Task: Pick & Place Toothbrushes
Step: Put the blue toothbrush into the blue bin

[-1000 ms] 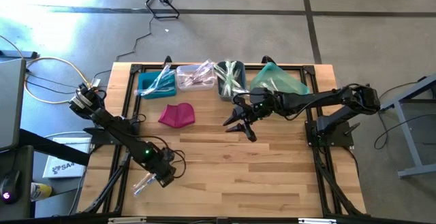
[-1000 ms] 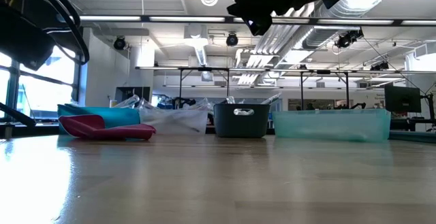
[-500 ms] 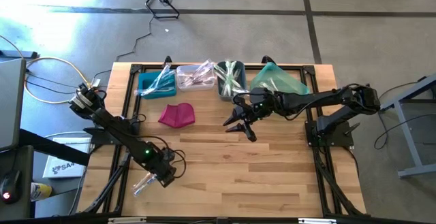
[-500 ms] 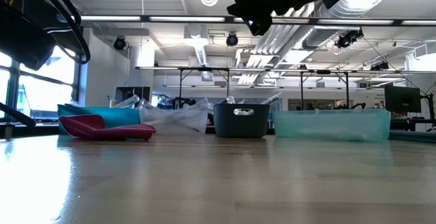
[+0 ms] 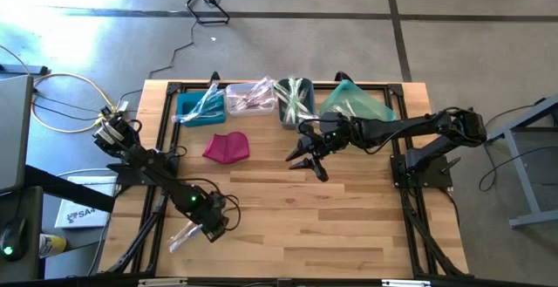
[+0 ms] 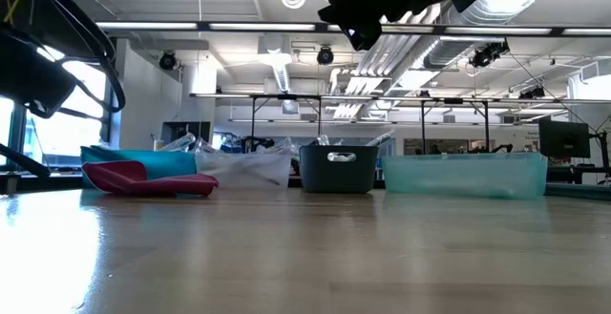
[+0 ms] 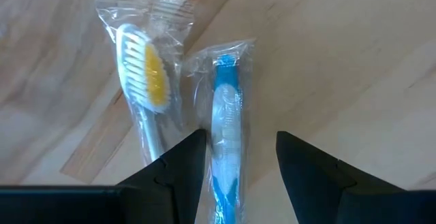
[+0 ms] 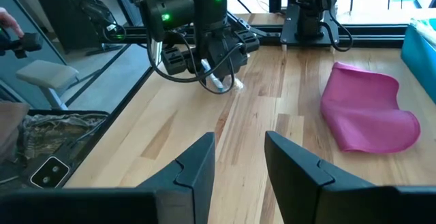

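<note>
Two wrapped toothbrushes lie flat on the wood near the table's near left corner: a blue one (image 7: 225, 115) and a white one with yellow bristles (image 7: 146, 67), seen together in the left wrist view. My left gripper (image 7: 240, 142) points down over them, open. Its fingers stand on either side of the blue one's handle, and I cannot tell whether they touch its wrapper. My right gripper (image 5: 305, 160) hangs open above the table's middle, with nothing between its fingers (image 8: 238, 149). More toothbrushes stick out of the bins at the far edge.
A magenta pouch (image 5: 227, 146) lies left of centre. Along the far edge stand a blue bin (image 5: 185, 112), a clear bin (image 5: 248, 97), a dark grey bin (image 5: 288, 117) and a teal bin (image 5: 353, 104). Bare wood stretches across the middle and near right.
</note>
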Motion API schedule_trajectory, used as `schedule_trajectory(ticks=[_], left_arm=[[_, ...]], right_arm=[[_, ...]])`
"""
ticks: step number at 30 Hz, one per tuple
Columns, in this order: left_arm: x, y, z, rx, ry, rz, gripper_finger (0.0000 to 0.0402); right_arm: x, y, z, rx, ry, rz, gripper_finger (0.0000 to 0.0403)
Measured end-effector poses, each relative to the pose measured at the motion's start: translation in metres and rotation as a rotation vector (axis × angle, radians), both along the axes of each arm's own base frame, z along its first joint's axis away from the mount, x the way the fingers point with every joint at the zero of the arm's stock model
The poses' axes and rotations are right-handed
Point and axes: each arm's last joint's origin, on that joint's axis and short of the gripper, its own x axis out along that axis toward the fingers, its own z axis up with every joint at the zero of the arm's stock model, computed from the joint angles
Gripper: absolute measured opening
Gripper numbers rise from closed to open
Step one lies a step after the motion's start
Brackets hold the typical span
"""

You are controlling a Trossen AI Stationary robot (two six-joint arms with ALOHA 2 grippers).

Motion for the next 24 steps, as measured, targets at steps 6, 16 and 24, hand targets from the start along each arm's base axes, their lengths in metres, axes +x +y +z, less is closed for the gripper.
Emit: schedule_trajectory(ticks=[6, 16, 24], left_arm=[[0.0003, -0.0008, -0.0002, -0.016, 0.004, -0.005, 0.0177], [-0.0001, -0.0022, -0.0010, -0.055, 0.027, -0.014, 0.0097], [0.0069, -0.0079, 0.0011, -0.116, -0.053, -0.044, 0.0035]], right_arm=[[0.0000, 0.0000, 0.0000, -0.001, -0.001, 0.000, 0.0121], [0.0000, 0.0000, 0.0000, -0.001, 0.000, 0.000, 0.0121], [0.0000, 0.0000, 0.0000, -0.001, -0.001, 0.000, 0.0121]])
